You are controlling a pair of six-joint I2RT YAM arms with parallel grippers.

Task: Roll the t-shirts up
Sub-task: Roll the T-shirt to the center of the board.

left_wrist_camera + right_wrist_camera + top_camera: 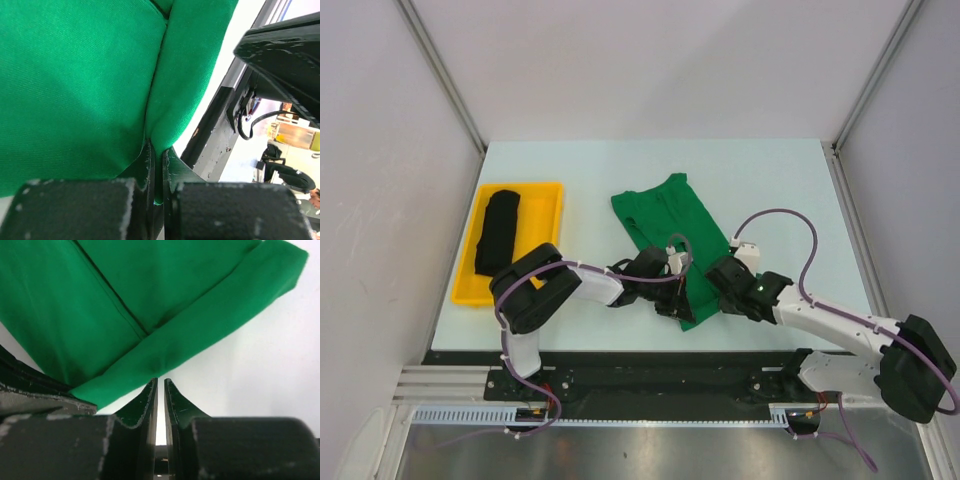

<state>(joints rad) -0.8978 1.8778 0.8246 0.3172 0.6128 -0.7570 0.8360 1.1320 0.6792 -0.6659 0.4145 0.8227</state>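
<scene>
**Step in hand: starting the roll at the near hem**

The green t-shirt (665, 225) is laid as a long folded strip at the centre of the table (570, 165), running from the upper centre of the overhead view down towards the lower centre. The black t-shirt (498, 232) is already rolled and lies in the yellow tray (556, 200) at the left of that view, well apart from the work.

**Gripper state**

- The left gripper (156, 147) is clenched on a fold of the green cloth. In the left wrist view the fabric is drawn down between the two fingers at the lower centre.
- The right gripper (160, 382) is drawn almost together, with a thin slit left between the jaws. Its tips sit at the lower edge of the folded hem. No cloth is between them.

**Procedure notes**

1. The right-hand grip should be confirmed before any lift. If the tips have only met the hem edge, the jaws should be reopened and set deeper over all layers.
2. Both pinch points should be kept on the same hem line, so that the strip is turned over squarely and not on a slant.
3. The hem should be raised only slightly and carried towards the upper part of the overhead view, so that a tight first turn is formed.
4. Even tension should be held between the grippers. Slack in the middle is likely to give a loose, cone-shaped roll.
</scene>
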